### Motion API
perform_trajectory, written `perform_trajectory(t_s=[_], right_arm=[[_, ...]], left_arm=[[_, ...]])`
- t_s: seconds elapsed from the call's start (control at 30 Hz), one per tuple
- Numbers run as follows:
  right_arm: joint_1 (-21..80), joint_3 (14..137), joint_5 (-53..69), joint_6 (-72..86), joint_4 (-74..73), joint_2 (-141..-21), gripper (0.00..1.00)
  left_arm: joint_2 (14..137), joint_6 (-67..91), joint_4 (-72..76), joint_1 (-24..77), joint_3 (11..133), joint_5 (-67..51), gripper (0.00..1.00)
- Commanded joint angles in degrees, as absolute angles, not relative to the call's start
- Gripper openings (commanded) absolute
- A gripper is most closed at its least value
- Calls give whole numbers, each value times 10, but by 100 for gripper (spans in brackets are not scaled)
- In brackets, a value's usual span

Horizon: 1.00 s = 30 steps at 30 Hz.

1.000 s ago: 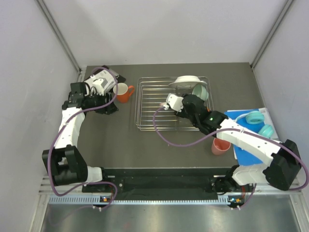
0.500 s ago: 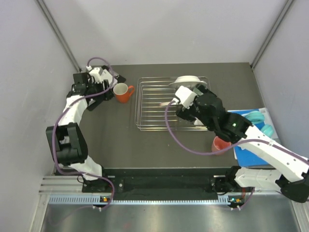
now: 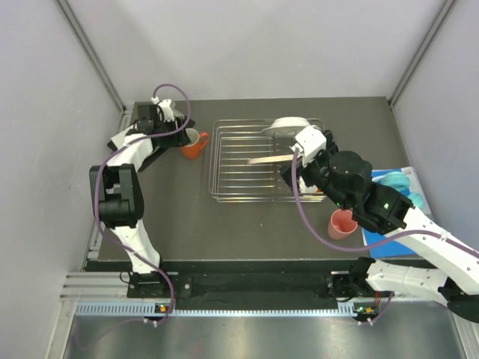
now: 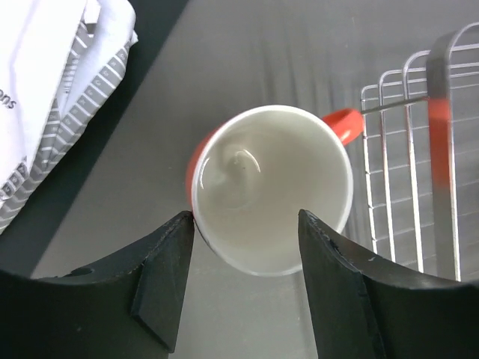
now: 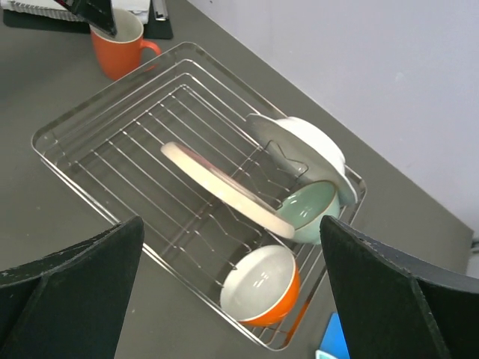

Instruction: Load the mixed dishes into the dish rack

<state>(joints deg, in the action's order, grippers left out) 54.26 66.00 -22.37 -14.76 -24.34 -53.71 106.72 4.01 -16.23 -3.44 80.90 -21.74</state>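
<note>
Dark grey table (image 3: pixel 224 224), pale walls. Left gripper (image 4: pixel 245 221), jaws apart, hovers over orange mug (image 4: pixel 269 198), upright just left of dish rack (image 3: pixel 224 161). Step: mug pickup (not gripped yet). Next: descend, close on rim, carry right into rack. Right gripper (image 5: pixel 230 221) spread wide, empty, above rack.

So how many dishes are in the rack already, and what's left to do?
Four pieces sit in the dish rack: white plate, pink-and-cream plate, mint green bowl and an orange bowl. The left gripper is open around the orange mug, which stands on the table. The salmon-pink cup waits on the table too; the right gripper is open and empty.
</note>
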Motion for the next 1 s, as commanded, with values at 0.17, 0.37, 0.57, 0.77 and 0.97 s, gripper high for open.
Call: perform_trajectory(t_s=[0.17,0.37,0.57,0.77,0.97], right_arm=[[549,693,-217,-60,-228,-541,100],[548,682,-168,-17,-226,-548,100],[549,664,-149,25,-212,-549,100],[548,650,-126,52,-198,-561,100],[541,651,-35,117,-148,-602,100]], left_arm=[[1108,33,-140,-19,813,-178,49],[1112,26,-140,-18,796,-181,49],[1128,4,-168,-18,797,-163,6],[1060,13,-157,-39,751,-179,0],[918,47,-217,-84,760,-306,0]])
